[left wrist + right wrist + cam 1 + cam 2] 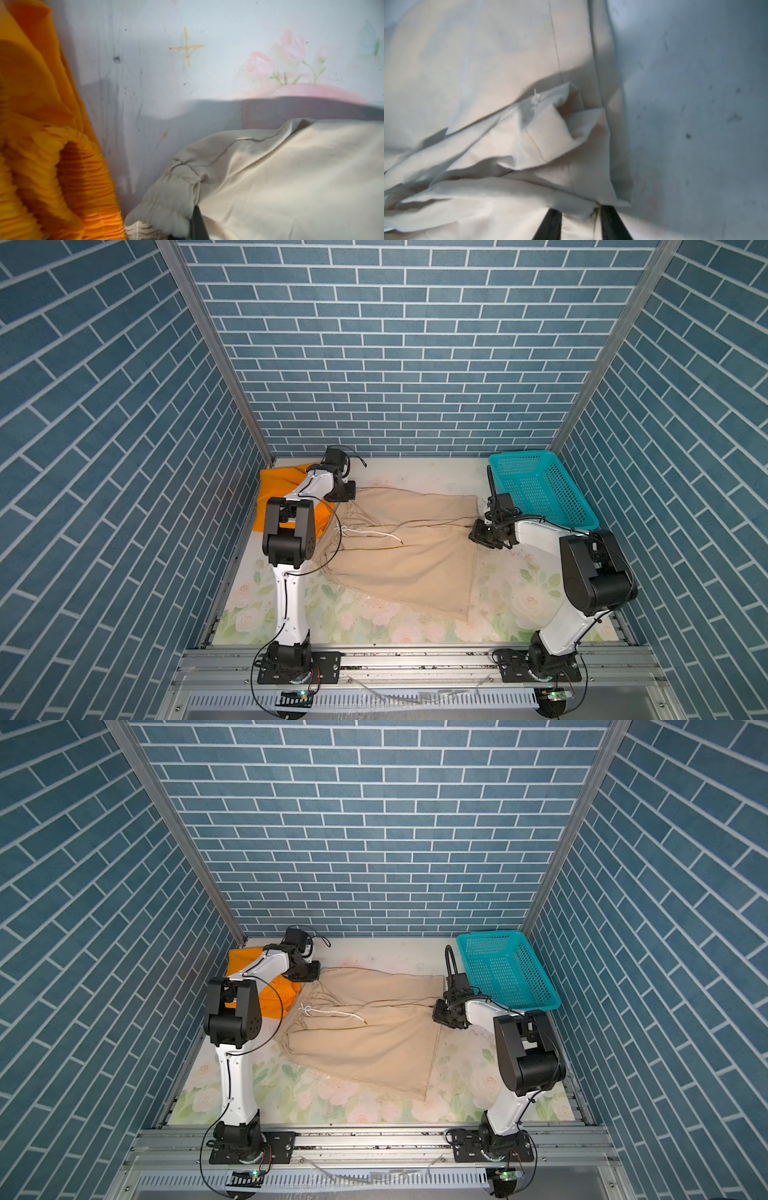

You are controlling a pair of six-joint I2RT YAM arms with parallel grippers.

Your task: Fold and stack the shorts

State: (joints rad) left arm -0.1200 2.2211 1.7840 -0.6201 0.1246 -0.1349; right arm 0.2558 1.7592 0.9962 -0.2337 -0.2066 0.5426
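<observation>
Nearest, rail (415, 660) with both arm bases (291, 655). Beyond, beige shorts (407, 564) spread on table (415, 472), waistband (170, 199) left, drawstring (374, 534) loose on top. Left gripper (345, 495) pressed together, pinching waistband's far corner, just beside orange shorts (282, 485) bunched far left. Right gripper (580, 226) spread astride right hem (612, 166). Basket (519, 456) far right, close behind right arm (590, 572). Bare table along far and near edges.
</observation>
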